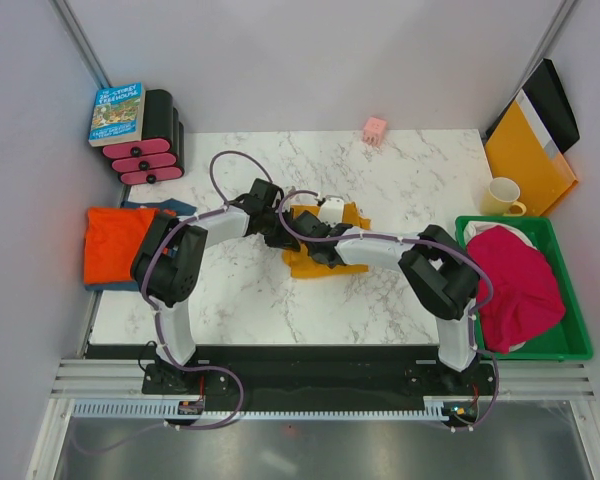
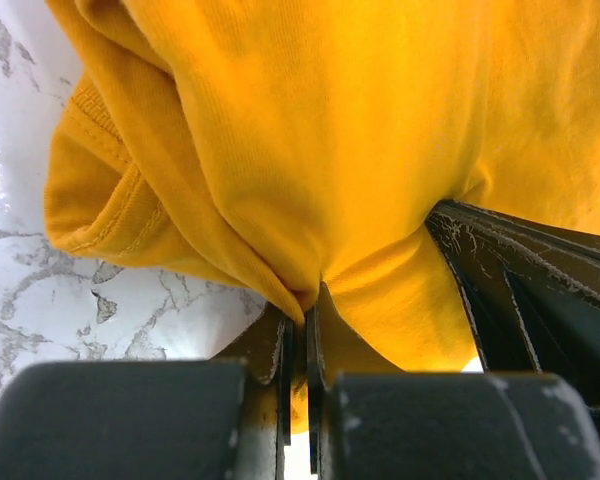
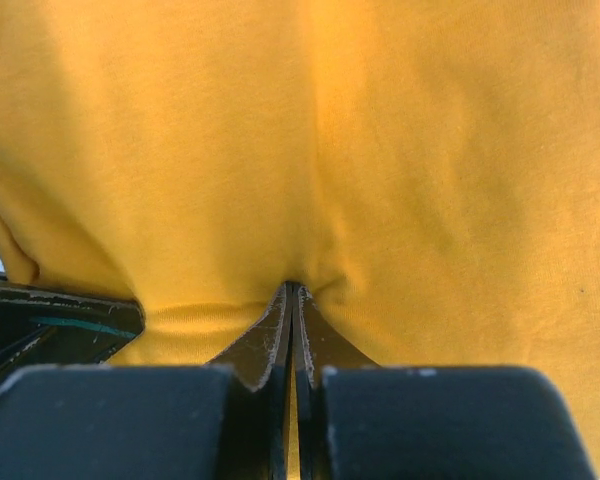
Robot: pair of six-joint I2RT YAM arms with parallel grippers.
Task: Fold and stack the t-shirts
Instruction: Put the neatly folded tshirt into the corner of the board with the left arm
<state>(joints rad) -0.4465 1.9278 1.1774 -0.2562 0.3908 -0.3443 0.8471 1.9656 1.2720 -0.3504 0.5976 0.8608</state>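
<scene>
Marble table (image 1: 400, 180) between pale walls (image 1: 280, 60) bears the bunched mustard-yellow t-shirt (image 1: 302, 265).

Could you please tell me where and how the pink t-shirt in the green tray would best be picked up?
Probably pinch a raised fold near the top of the magenta-pink t-shirt, coming straight down from above: it lies crumpled in a mound, and the walls of the green tray would hinder a sideways approach.
</scene>
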